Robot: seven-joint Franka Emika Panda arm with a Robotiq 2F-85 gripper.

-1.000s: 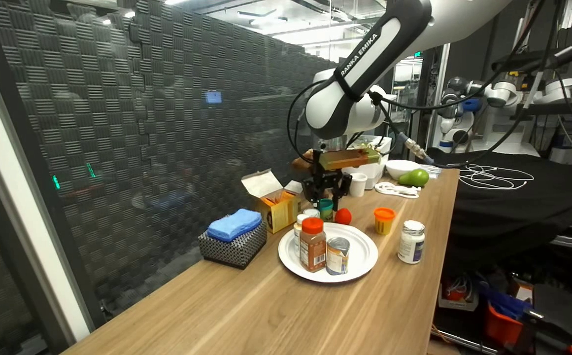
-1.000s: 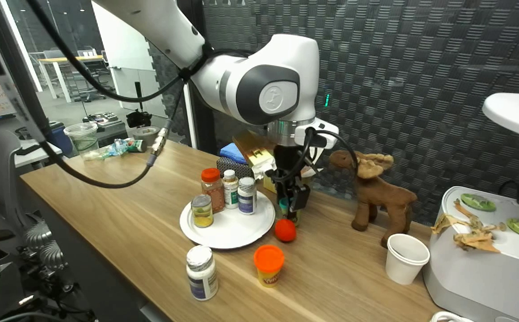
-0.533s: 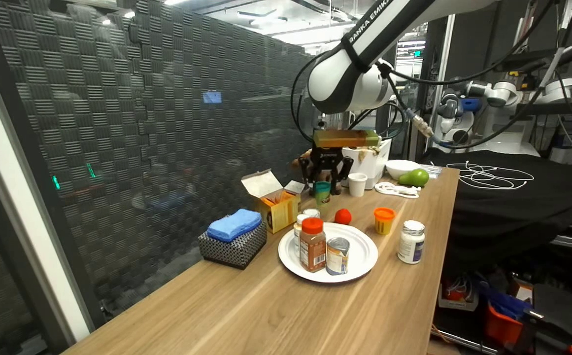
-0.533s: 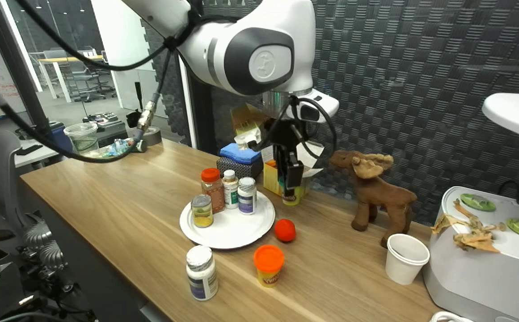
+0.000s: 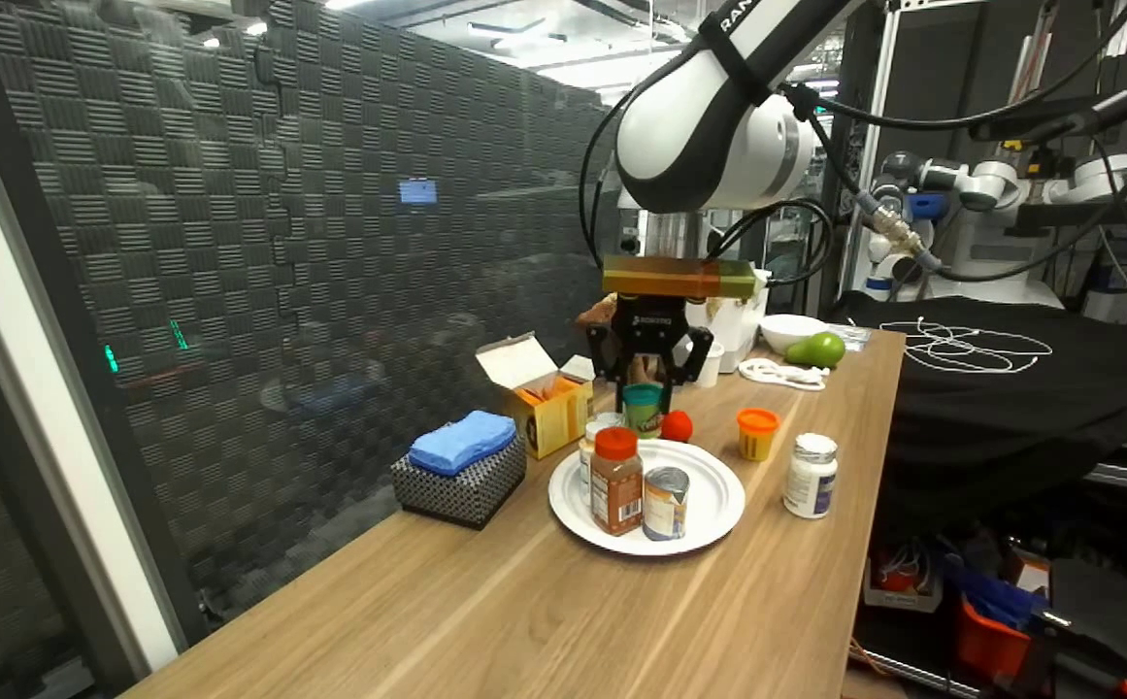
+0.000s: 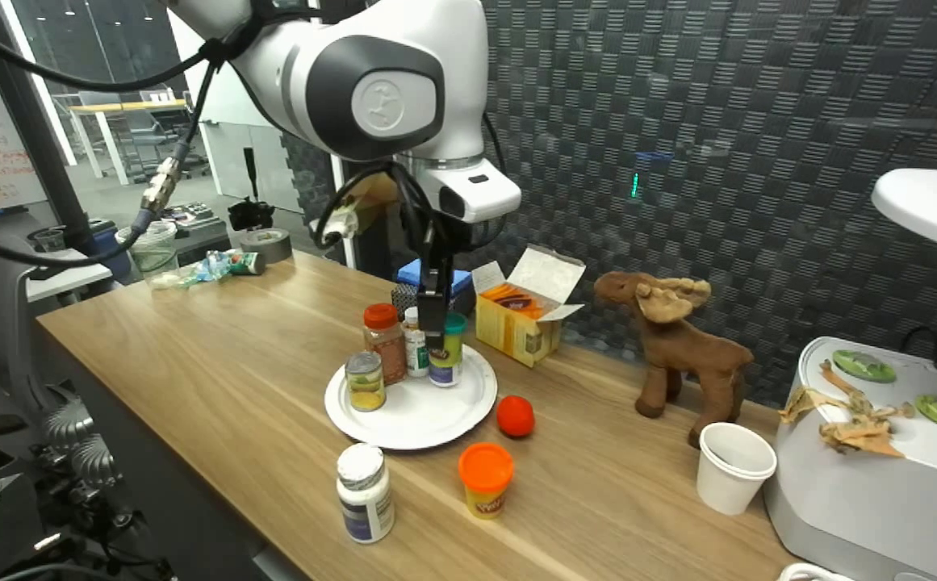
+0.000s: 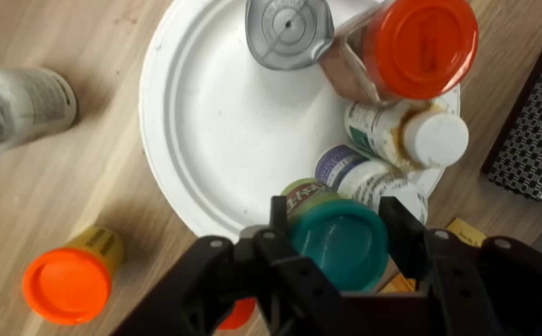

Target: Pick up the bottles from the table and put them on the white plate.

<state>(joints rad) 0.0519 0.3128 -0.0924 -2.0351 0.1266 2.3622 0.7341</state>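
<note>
My gripper (image 7: 331, 219) is shut on a green-lidded tub (image 7: 341, 242), a finger on each side. It holds the tub raised by the white plate's edge, beside the white bottle with purple label (image 7: 364, 182) on the plate; both exterior views show the tub (image 5: 643, 413) (image 6: 450, 351). The white plate (image 5: 709, 485) also bears a red-capped orange-brown bottle (image 5: 615, 495), a silver-topped can (image 5: 665, 510) and a white-capped bottle (image 7: 439, 140), partly hidden in an exterior view (image 6: 416, 359). Another white bottle (image 6: 366, 500) stands on the wooden table (image 6: 258, 355) outside the plate.
An orange-lidded tub (image 6: 486, 480) and a red ball (image 6: 515, 415) stand near the plate. An open yellow box (image 5: 558, 417) and a patterned box with blue cloth (image 5: 461, 466) line the wall side. A toy moose (image 6: 690, 355) and paper cups (image 6: 733, 468) stand farther along.
My gripper has lifted the green-lidded tub off the table and carried it toward the white plate. The bottles, the can and the plate have not moved.
</note>
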